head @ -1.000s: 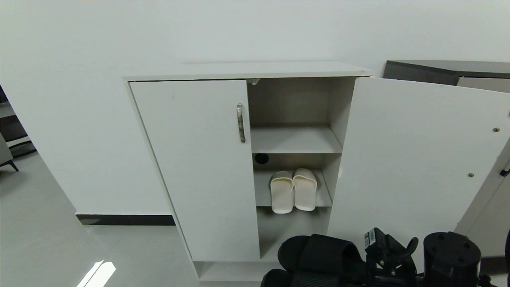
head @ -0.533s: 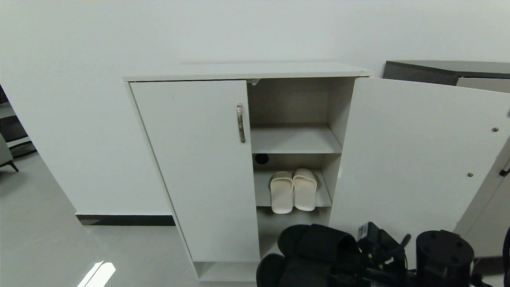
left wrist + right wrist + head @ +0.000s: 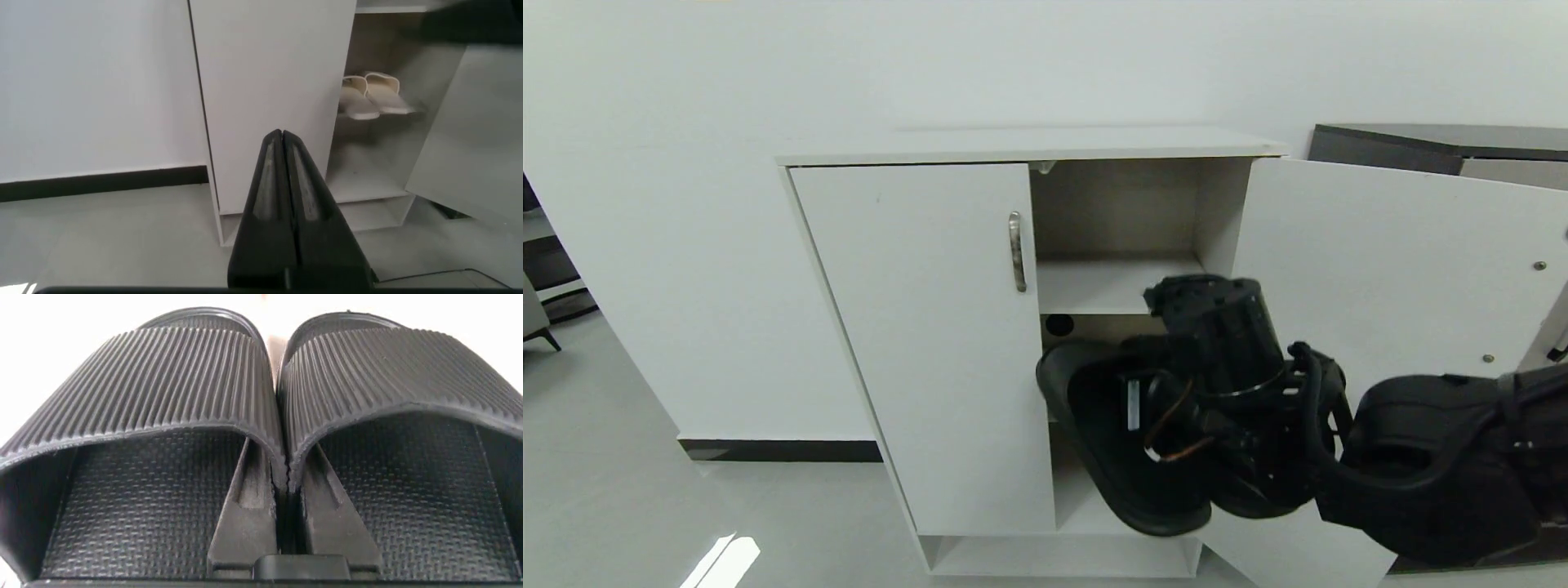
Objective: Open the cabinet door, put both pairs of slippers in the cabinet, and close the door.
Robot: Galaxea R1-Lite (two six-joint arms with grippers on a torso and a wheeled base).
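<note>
Black slippers [image 3: 1131, 445], long axis 11-to-5 o'clock before open cabinet [image 3: 915, 327], straps pinched by right hand [image 3: 282, 498]; toe ends unclear. Left hand [image 3: 283, 143] pressed together.

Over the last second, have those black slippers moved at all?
Yes. The black slippers rose against the cabinet: from near its base up to its middle shelves, in front of the open right side.

Bright, even indoor light, a glare patch on the floor [image 3: 721, 562], soft shadows inside the cabinet [image 3: 1115, 208].
</note>
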